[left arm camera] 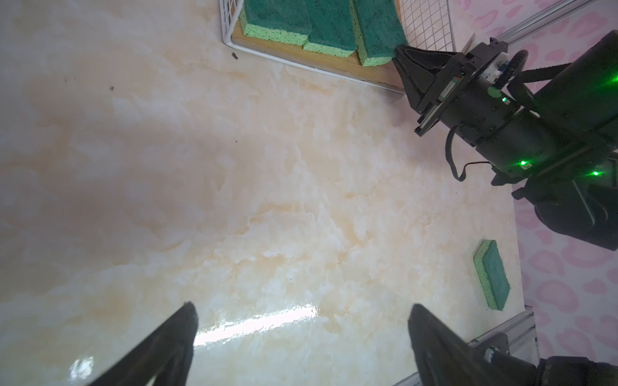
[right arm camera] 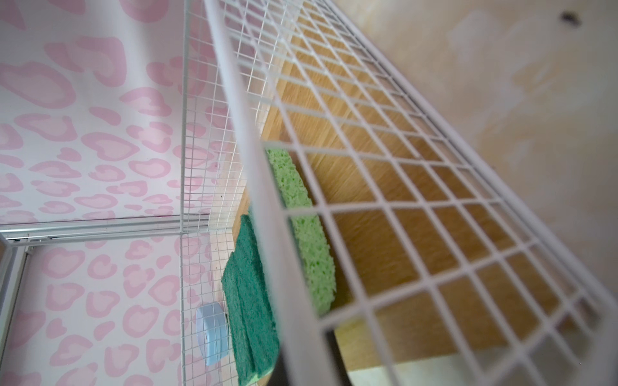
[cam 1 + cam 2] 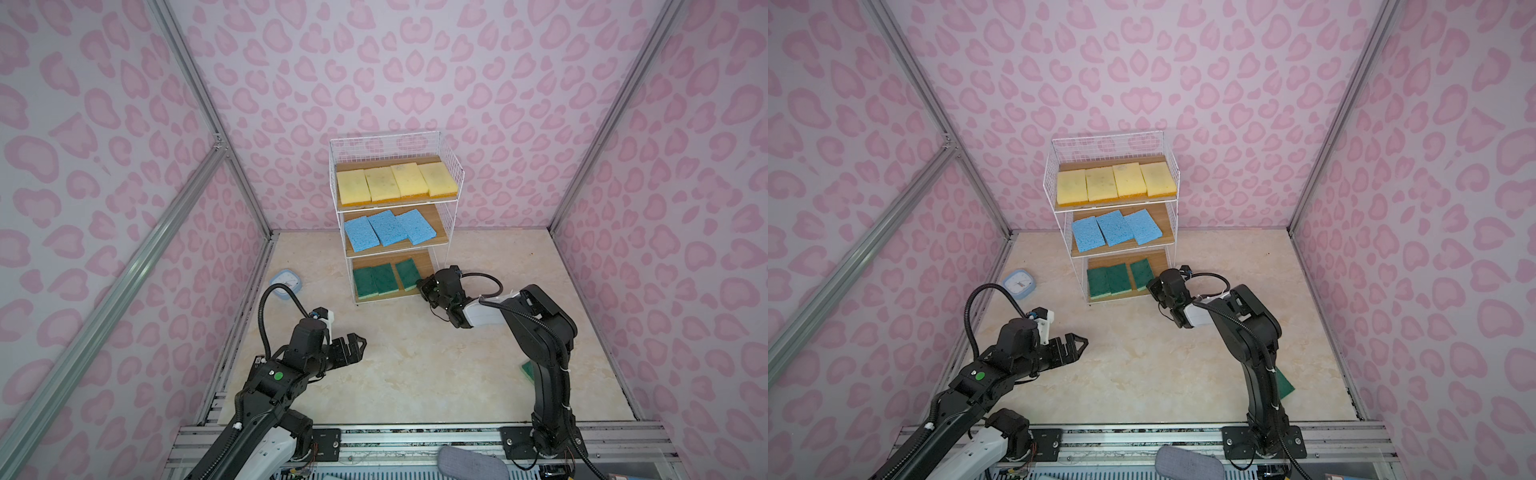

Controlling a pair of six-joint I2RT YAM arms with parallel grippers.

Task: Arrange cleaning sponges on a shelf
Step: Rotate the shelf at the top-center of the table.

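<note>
Green sponge [image 1: 378, 26] on the shelf [image 1: 334, 62] touches the closed right pincer [image 1: 400, 52].

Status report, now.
Left end effector open, empty. Right end effector shut, tip at shelved green sponge, bottom tier. Loose green sponge on table. No obstruction seen.

Bright even light, glare streak on table [image 1: 261, 320], wide-angle bending at edges, shelf [image 2: 265, 207] wire blurred.

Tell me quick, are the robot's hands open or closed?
Left gripper: open, empty.
Right gripper: shut, holding nothing, tip by a green sponge.
</note>
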